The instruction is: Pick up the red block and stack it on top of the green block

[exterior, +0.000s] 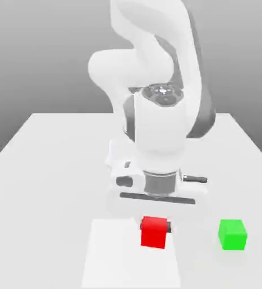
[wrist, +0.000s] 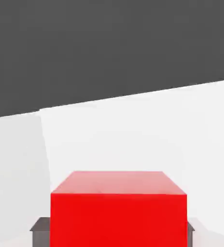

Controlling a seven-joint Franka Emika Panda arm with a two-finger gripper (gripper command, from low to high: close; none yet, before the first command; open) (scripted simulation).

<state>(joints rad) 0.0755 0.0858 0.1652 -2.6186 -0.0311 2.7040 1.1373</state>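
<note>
The red block [exterior: 154, 232] sits between the fingers of my gripper [exterior: 155, 227], which comes straight down on it from above. A dark fingertip [exterior: 169, 227] presses against each side of the cube, so the gripper is shut on it. In the hand view the red block [wrist: 119, 212] looms large, with a grey pad [wrist: 38, 232] flush against either flank. The green block [exterior: 232, 235] stands on the table to the exterior view's right of the red one, about a block's width and a half away, at much the same height.
The white table [exterior: 54, 169] stretches back behind the arm's base. A brighter rectangular patch [exterior: 116, 259] lies on it under and in front of the red block. The table's near edge runs close to both cubes.
</note>
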